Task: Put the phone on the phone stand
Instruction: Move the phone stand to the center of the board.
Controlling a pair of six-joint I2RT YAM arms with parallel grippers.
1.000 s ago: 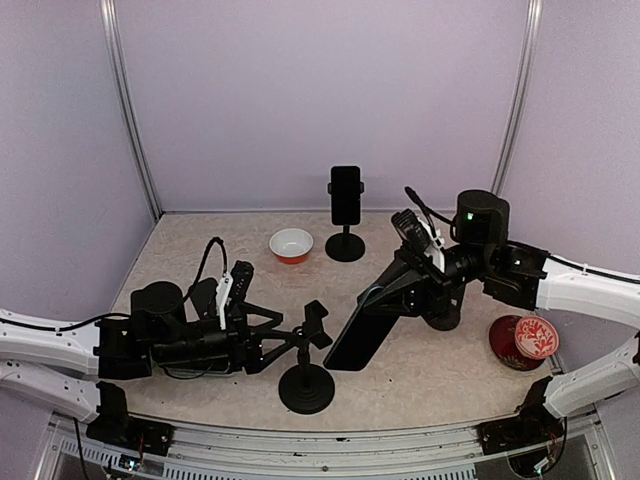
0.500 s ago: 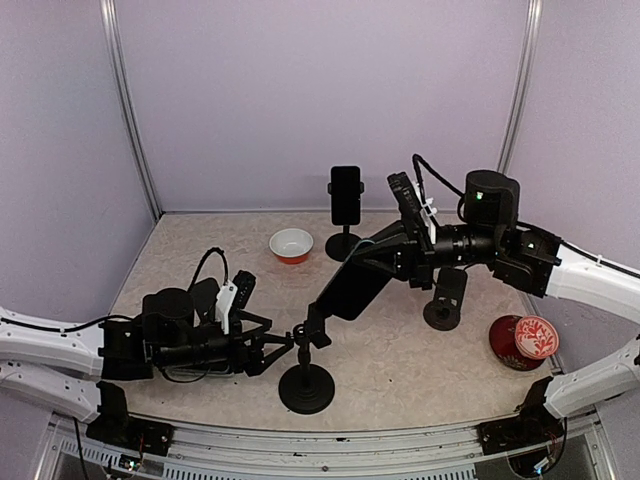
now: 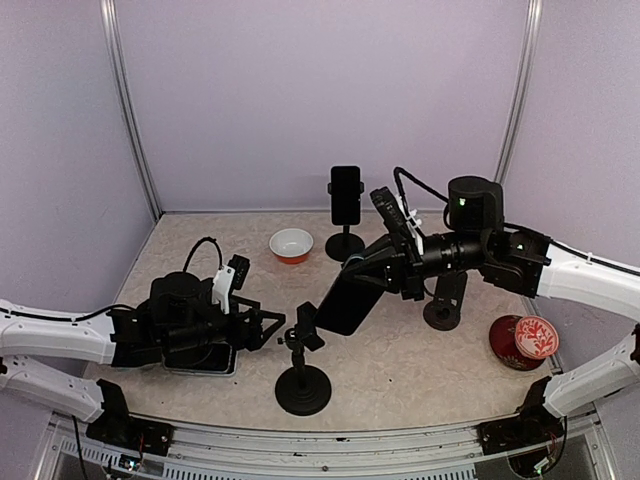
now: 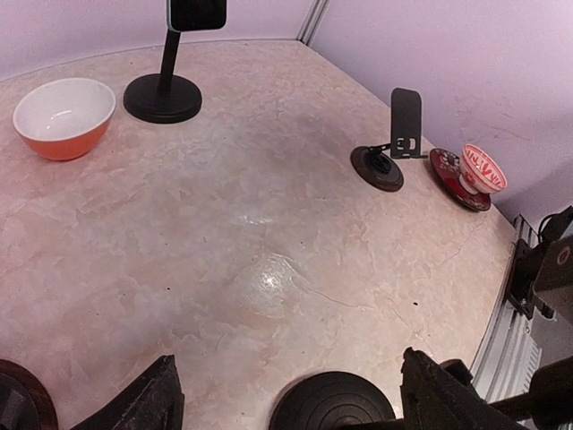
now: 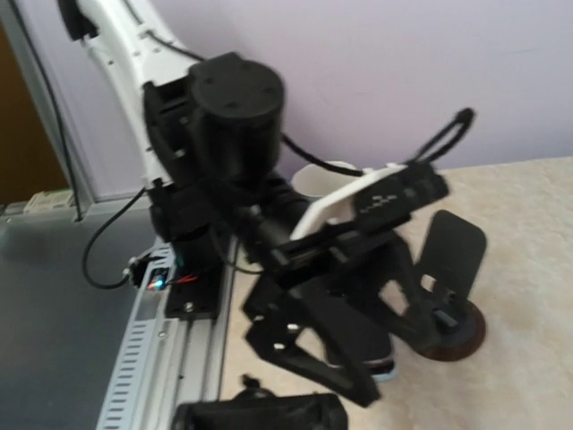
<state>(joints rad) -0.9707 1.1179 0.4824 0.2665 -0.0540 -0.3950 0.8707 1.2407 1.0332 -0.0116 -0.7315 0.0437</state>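
While my right pincer [image 3: 383,270] is clamped on the phone [image 3: 350,300], tilted in the air just above the near-edge phone stand [image 3: 303,385], my left pincer [image 3: 262,328] gapes wide beside that stand, gripping nothing; the orange bowl [image 3: 291,244] shows its white inside and orange outside.

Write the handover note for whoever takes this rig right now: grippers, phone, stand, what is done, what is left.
Left gripper: open, holding nothing, beside the near phone stand.
Right gripper: shut on the phone, which is tilted in the air with its lower end close to the stand's clamp.
Done: phone is off the table and at the stand.
Left: seat the phone in the clamp, release, back away.
Note: the back stand already carries another phone.
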